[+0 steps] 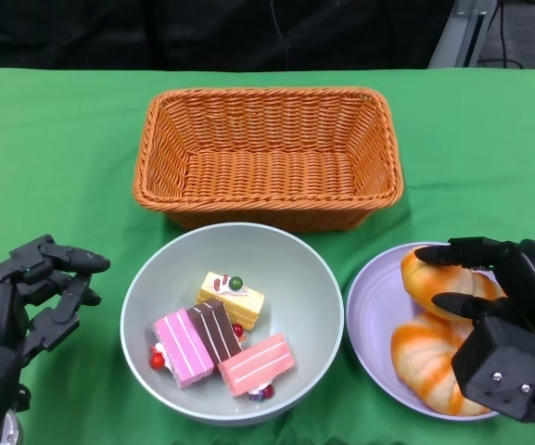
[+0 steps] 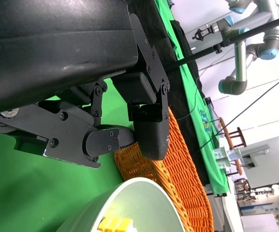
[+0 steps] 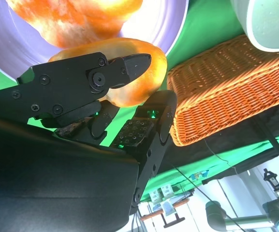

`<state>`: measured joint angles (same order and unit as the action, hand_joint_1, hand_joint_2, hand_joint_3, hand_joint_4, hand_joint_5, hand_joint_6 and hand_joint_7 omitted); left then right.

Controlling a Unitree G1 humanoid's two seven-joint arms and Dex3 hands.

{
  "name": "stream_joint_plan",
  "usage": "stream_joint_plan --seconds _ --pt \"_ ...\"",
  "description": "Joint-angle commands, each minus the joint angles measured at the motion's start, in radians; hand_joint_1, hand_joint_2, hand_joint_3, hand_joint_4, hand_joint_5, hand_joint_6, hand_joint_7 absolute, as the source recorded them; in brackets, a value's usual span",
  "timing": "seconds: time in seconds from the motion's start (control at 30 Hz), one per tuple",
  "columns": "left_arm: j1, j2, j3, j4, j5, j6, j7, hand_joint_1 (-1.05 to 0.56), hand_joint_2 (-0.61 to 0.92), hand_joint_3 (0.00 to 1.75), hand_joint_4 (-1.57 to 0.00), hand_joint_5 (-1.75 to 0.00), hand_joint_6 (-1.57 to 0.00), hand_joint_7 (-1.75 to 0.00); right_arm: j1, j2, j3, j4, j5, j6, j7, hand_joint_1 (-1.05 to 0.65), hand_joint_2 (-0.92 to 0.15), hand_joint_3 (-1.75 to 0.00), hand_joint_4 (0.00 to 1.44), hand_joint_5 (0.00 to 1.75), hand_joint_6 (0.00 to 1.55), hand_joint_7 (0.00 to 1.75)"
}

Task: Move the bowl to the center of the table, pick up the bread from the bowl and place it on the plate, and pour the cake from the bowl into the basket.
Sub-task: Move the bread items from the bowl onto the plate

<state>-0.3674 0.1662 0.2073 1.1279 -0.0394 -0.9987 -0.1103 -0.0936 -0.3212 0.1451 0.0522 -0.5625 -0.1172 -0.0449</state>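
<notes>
Bowl (image 1: 233, 322) sits mid-table holding cake slices (image 1: 219, 339); probably light, rigid and smooth, best gripped at its rim. Left hand (image 1: 26, 311) waits beside it, fingers closed, empty. Right wrist view: right hand (image 3: 129, 92) pinches bread (image 3: 134, 72) over the plate (image 3: 170, 19).

No text, label, brand, number or sign is readable in any view.

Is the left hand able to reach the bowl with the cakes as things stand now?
Probably yes. The left hand hovers shut just beside the bowl, and only bare green cloth lies between them. The basket stands behind the bowl, out of that path.
</notes>
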Motion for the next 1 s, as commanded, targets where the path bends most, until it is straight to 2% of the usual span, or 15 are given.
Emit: stream_joint_plan --seconds 0.03,0.27,0.4,0.67,0.87,1.0 --pt "-0.001 0.016 0.009 0.009 -0.01 -0.005 -0.002 -0.1 0.84 0.51 -0.75 -1.39 -0.89 -0.95 0.016 -0.01 0.001 -0.031 -0.005 0.022 0.009 -0.42 -0.9 0.0 0.79 0.03 0.87 0.01" --pt "0.0 0.016 0.007 0.005 -0.007 -0.005 0.001 -0.11 0.85 0.51 -0.74 -1.39 -0.89 -0.94 0.02 -0.017 0.004 -0.06 -0.008 0.044 0.034 -0.43 -0.91 0.0 0.77 0.01 0.87 0.0" --pt "0.0 0.016 0.01 0.007 -0.017 -0.006 -0.015 -0.1 0.85 0.51 -0.74 -1.4 -0.88 -0.94 0.023 -0.063 0.019 -0.161 -0.02 0.137 0.191 -0.46 -0.92 -0.04 0.65 0.0 0.78 0.0" --pt "0.0 0.017 0.009 0.007 -0.011 -0.007 -0.006 -0.09 0.84 0.53 -0.75 -1.38 -0.9 -0.92 0.007 -0.127 0.041 -0.275 -0.016 0.27 0.423 -0.54 -0.92 -0.06 0.47 0.0 0.62 0.0" --pt "0.0 0.018 0.01 0.009 -0.011 -0.001 -0.004 -0.08 0.84 0.53 -0.75 -1.38 -0.9 -0.93 0.011 -0.141 0.037 -0.316 -0.011 0.288 0.47 -0.65 -0.92 -0.07 0.42 0.0 0.51 0.0" --pt "0.0 0.019 0.01 0.009 -0.011 0.0 -0.003 -0.08 0.84 0.53 -0.76 -1.38 -0.9 -0.93 0.013 -0.142 0.035 -0.337 -0.006 0.298 0.482 -0.66 -0.92 -0.08 0.42 0.0 0.5 0.0"
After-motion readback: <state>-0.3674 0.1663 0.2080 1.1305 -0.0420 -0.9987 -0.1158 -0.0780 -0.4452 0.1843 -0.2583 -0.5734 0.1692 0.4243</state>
